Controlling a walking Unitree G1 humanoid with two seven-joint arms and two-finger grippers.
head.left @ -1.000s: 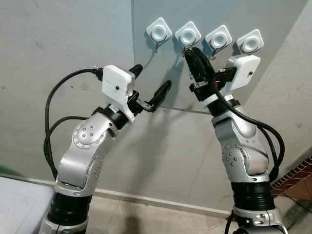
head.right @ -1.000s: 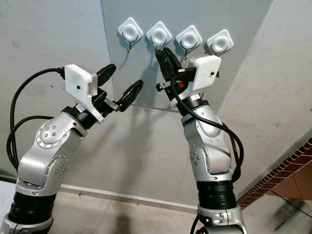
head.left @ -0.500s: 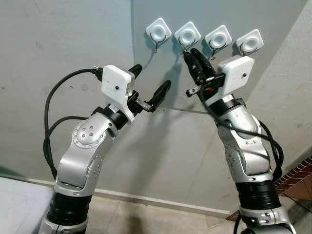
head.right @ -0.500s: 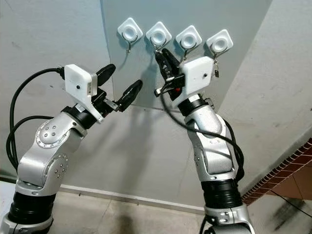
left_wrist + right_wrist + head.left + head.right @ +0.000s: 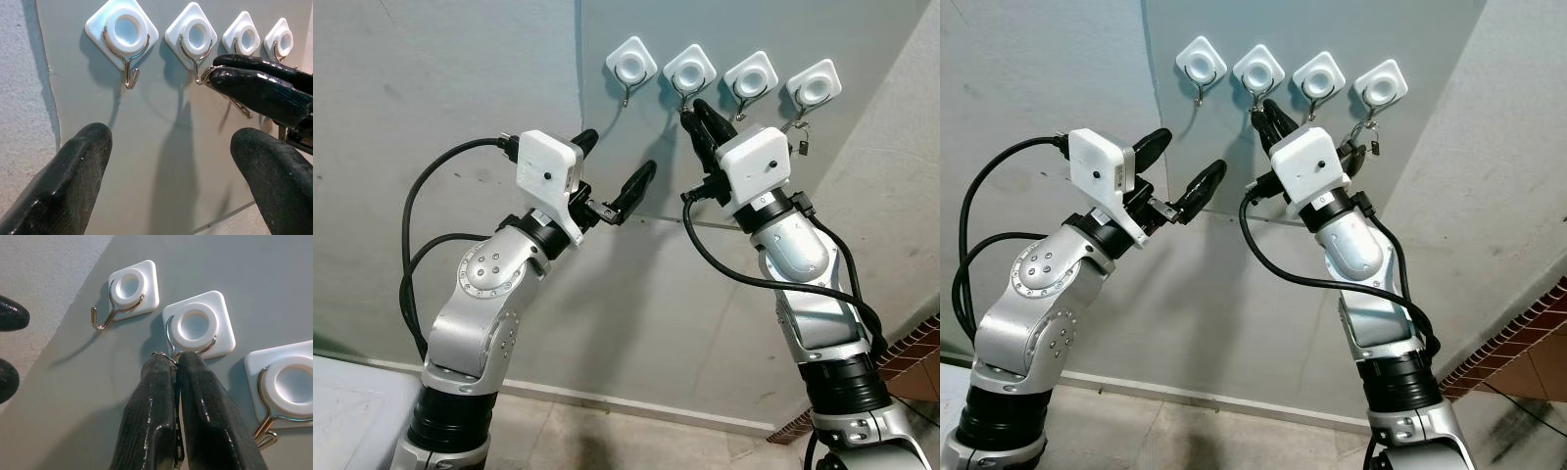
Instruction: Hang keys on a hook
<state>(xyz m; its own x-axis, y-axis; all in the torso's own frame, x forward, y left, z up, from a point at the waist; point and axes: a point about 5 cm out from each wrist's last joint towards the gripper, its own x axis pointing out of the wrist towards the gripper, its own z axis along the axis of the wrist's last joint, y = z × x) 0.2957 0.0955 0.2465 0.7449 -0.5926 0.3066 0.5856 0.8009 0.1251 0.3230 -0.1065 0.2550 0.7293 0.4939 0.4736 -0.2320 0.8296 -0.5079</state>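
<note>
Right wrist view shows the right gripper [image 5: 175, 364] pinched tight on the key ring [image 5: 164, 356], its tip touching the second hook [image 5: 172, 343] just above, while the left gripper [image 5: 617, 171] waits wide apart nearby.

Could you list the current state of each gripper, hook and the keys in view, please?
Left gripper: open, empty, held off the wall.
Right gripper: shut on the key ring, at the second hook.
Key ring: pinched, at the hook's tip.
First hook: bare.
Second hook: ring at its tip.
Fourth hook: small keys hanging.
</note>
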